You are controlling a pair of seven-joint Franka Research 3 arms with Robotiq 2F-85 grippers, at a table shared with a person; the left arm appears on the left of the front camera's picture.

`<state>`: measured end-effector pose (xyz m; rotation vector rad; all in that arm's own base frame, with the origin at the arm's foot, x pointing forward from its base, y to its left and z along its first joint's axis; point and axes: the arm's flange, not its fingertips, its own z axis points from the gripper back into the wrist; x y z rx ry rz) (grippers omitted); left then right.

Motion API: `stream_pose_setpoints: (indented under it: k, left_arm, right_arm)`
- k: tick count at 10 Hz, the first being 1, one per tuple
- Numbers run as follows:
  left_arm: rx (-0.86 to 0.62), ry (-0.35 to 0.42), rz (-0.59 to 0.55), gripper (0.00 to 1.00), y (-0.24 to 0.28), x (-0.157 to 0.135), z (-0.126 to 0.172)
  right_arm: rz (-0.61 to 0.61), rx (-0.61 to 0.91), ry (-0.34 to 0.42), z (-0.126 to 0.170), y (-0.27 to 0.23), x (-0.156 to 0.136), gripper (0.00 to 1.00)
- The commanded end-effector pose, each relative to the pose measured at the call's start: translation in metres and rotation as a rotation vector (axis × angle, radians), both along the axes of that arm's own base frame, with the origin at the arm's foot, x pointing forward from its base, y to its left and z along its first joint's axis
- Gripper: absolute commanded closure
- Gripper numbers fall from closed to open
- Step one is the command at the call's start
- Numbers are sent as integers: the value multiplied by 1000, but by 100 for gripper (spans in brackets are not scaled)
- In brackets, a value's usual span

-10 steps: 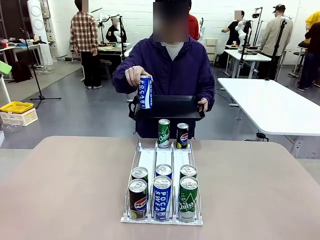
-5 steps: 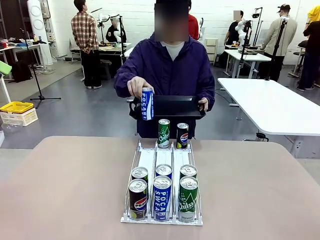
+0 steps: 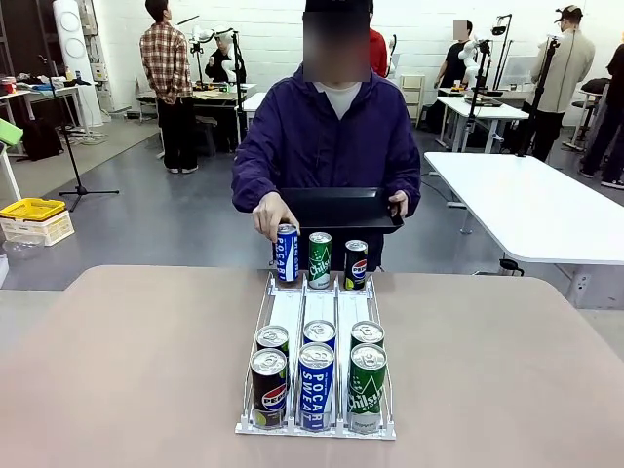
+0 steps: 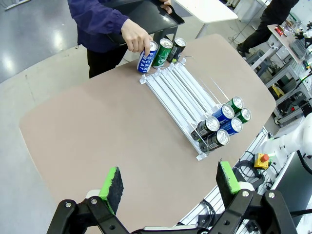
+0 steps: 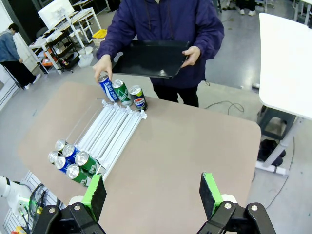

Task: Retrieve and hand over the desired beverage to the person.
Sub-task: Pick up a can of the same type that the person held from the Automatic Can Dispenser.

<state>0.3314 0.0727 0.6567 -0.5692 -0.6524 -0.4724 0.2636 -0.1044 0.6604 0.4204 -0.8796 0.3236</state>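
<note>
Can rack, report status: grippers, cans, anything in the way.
Left gripper open, right gripper open, both empty. Person's hand grips blue can at rack far end. Black tray held just behind far cans.

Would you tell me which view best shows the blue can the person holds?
The front view: the blue can stands upright, label toward the camera. Both wrist views show it from above, beneath the hand.

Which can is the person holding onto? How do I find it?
Find the white can rack on the brown table. At its far end, near the person, three stand in a row. It's the blue can on the left, beside the green can, the only one with a hand on it.
</note>
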Motion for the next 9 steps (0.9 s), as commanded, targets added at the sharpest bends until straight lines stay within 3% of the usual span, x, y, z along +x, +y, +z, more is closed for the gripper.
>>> stream_pose_setpoints:
  k: [1, 9]
  left_arm:
    - [-3, -12, -15, 0, 2, 1, 2]
    - [-3, -12, -15, 0, 2, 1, 2]
  right_arm:
    - [8, 4, 0, -1, 0, 1, 0]
    - [8, 4, 0, -1, 0, 1, 0]
